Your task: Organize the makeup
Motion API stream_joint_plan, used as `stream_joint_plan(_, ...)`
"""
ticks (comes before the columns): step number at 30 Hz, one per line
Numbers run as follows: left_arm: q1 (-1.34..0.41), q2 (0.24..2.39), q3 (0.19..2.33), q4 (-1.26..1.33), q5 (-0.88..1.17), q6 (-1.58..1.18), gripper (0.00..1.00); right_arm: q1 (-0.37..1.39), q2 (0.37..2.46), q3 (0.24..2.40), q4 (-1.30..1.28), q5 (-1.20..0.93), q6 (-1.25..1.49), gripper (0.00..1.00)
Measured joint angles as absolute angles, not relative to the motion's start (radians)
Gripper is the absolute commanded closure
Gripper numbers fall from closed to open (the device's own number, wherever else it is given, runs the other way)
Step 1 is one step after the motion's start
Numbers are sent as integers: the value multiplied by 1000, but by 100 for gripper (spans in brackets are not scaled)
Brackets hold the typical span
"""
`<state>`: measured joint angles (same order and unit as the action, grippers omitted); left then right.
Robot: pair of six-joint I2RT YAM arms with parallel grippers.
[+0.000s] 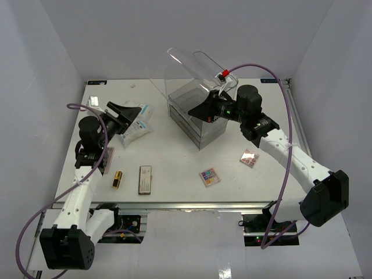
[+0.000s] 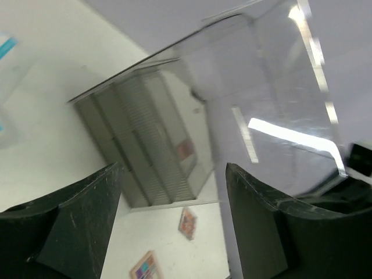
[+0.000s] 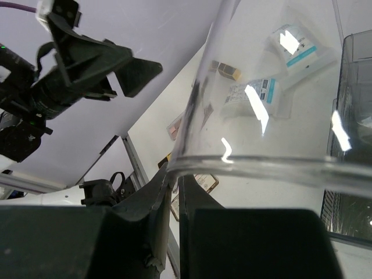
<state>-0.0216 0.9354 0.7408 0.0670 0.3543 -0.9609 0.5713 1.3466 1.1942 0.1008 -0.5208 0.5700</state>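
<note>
The makeup lies spread over the white table [image 1: 174, 157]: white-and-blue sachets [image 1: 137, 124], a gold lipstick tube [image 1: 118, 179], a long beige-brown palette [image 1: 145, 179], a multicolour square palette [image 1: 210, 176] and a pinkish square palette [image 1: 250, 157]. A pink flat compact [image 1: 108, 158] shows partly under the left arm. My left gripper [image 1: 124, 114] hangs open and empty high above the table; its wrist view looks between the dark fingers [image 2: 78, 212] toward the box. My right gripper [image 3: 177, 174] is shut on the rim of the box's raised clear lid [image 3: 261, 165].
The clear plastic drawer box [image 1: 195, 116] stands at the back centre with its lid [image 1: 195, 64] tilted up. A purple cable [image 1: 261, 68] arcs over the right arm. White walls enclose the table on three sides.
</note>
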Motion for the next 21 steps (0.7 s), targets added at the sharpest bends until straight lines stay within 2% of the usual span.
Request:
stream_joint_plan(10, -7, 1268, 782, -259, 205, -1045, 19, 570, 1333, 1187, 102, -513, 569, 90)
stream_joint_plan(21, -7, 1460, 868, -333, -10, -1294, 22, 570, 1328, 1180, 103, -510, 569, 90)
